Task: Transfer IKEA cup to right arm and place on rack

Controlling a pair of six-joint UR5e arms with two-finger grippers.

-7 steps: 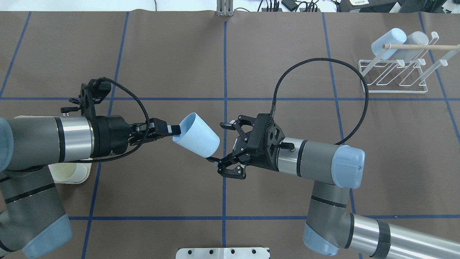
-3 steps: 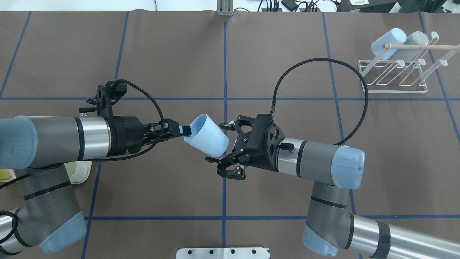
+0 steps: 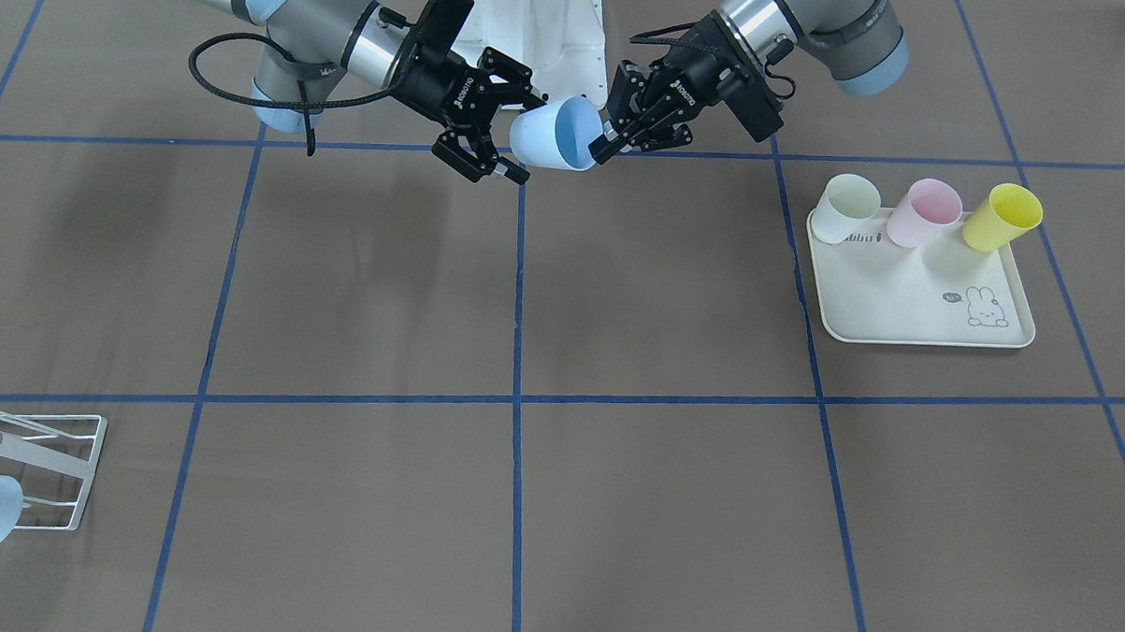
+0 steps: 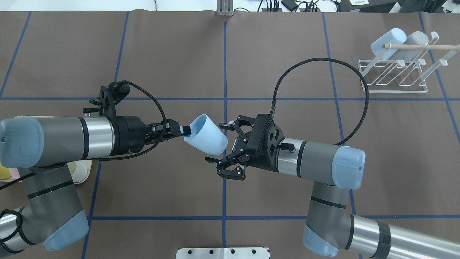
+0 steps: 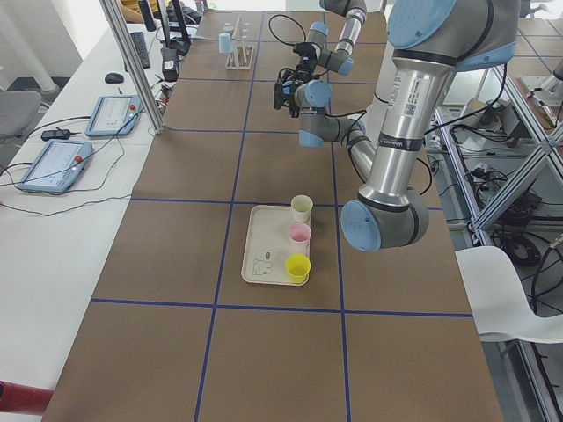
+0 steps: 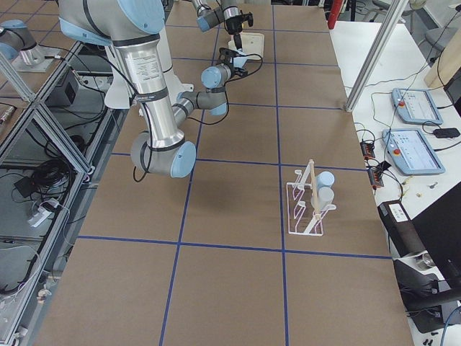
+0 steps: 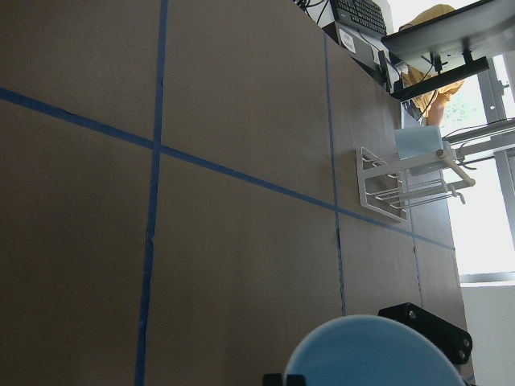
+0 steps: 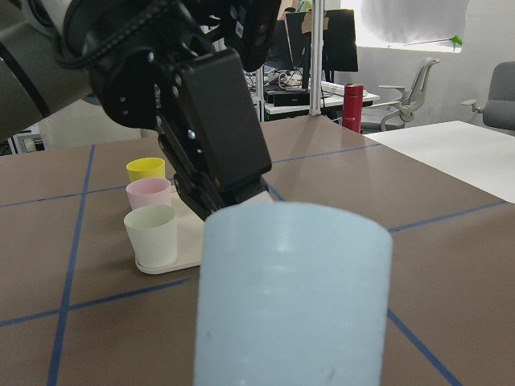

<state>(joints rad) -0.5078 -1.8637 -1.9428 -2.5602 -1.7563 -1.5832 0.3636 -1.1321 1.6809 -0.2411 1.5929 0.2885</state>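
The IKEA cup [image 4: 206, 136] is light blue and lies tilted in the air above the table's middle. My left gripper [image 4: 185, 130] is shut on its rim. My right gripper [image 4: 218, 143] is open, with its fingers either side of the cup's base and not closed on it. In the front view the cup [image 3: 555, 133] hangs between the left gripper [image 3: 606, 140] and the right gripper [image 3: 516, 127]. In the right wrist view the cup [image 8: 290, 297] fills the lower centre. The white wire rack [image 4: 409, 46] stands at the far right.
The rack holds a light blue cup [image 4: 388, 43] and a grey cup [image 4: 413, 40]. A cream rabbit-print tray [image 3: 909, 300] on my left side carries a white cup [image 3: 847, 207], a pink cup [image 3: 924, 212] and a yellow cup [image 3: 1001, 216].
My left arm has carried the cup to the right, so its base now sits between the right gripper's open fingers. The right arm has barely moved.
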